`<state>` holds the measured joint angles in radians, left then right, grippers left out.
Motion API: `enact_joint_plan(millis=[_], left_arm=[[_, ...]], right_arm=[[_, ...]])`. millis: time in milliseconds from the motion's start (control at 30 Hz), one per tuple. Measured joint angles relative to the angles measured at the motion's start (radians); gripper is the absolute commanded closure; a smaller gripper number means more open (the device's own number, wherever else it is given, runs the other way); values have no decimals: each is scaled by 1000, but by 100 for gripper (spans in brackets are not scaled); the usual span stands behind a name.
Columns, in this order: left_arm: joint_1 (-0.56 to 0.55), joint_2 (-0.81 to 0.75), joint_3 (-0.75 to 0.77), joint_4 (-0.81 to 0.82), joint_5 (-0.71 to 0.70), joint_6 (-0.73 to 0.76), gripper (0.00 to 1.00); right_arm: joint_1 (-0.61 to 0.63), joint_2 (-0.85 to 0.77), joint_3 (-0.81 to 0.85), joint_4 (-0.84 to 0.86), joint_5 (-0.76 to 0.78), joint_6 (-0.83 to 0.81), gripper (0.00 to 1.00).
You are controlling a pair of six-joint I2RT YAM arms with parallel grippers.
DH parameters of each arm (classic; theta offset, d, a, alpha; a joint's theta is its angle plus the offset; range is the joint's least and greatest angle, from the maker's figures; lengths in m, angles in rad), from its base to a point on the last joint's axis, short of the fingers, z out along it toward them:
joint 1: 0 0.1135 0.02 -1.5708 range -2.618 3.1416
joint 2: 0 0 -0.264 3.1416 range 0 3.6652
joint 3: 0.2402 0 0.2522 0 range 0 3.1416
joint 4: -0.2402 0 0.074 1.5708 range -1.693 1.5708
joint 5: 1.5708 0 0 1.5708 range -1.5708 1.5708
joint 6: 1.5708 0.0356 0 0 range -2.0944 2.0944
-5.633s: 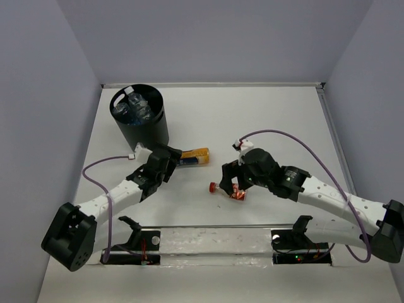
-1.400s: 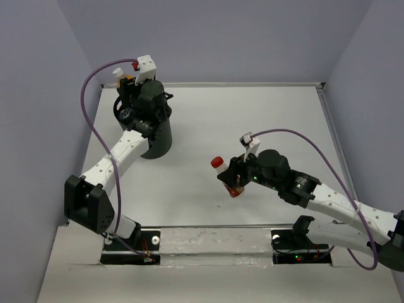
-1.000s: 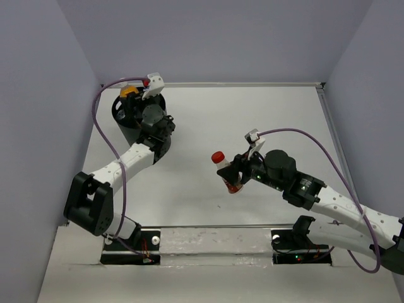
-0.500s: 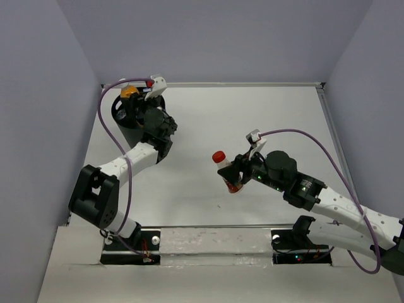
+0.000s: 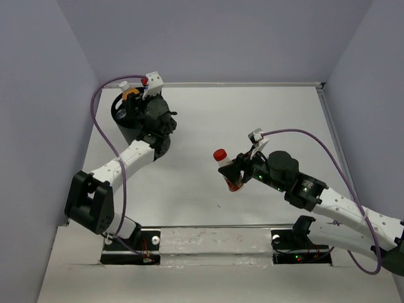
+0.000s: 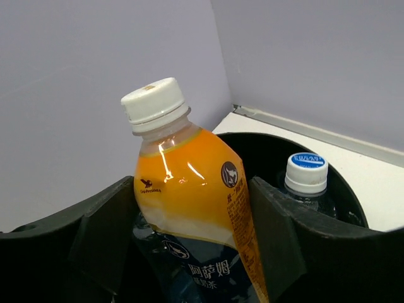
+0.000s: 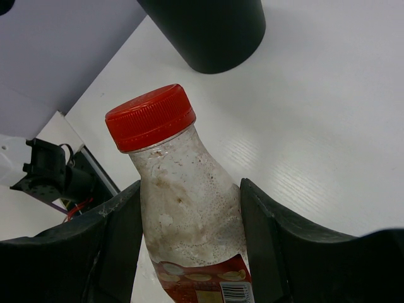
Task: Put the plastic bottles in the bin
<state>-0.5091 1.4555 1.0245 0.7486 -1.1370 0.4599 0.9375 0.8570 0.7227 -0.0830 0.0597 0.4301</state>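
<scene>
A: Black-fingered, the left gripper: opening around an orange-yellow plastic bottle with a white cap and dark label. Held it tilted at the mouth of the tall black round bin.

B: Saw a clear bottle with a blue-and-white cap standing inside. And on the right?

A: Clamped: right gripper on a cloudy plastic bottle with red cap and red label, raised off the white table, well apart from the bin.
</scene>
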Motion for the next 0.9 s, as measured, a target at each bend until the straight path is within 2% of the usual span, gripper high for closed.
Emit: enact_joint_plan(millis=[67,133,200,567,900], left_arm=[[0,-27,22,-58,2,-45,16],[0,-65,28,-112,8,-95,4],[0,-105,35,-166,11,-149,1],[0,-197,168,-577,156,-455,1],[1,-293,267,-818,355,-642,1]], right_arm=[[0,0,0,4,3,0,72],[0,0,0,4,5,0,72],[0,0,6,5,7,-2,72],[0,79,143,9,3,-29,72],[0,189,225,15,-18,-53,72]])
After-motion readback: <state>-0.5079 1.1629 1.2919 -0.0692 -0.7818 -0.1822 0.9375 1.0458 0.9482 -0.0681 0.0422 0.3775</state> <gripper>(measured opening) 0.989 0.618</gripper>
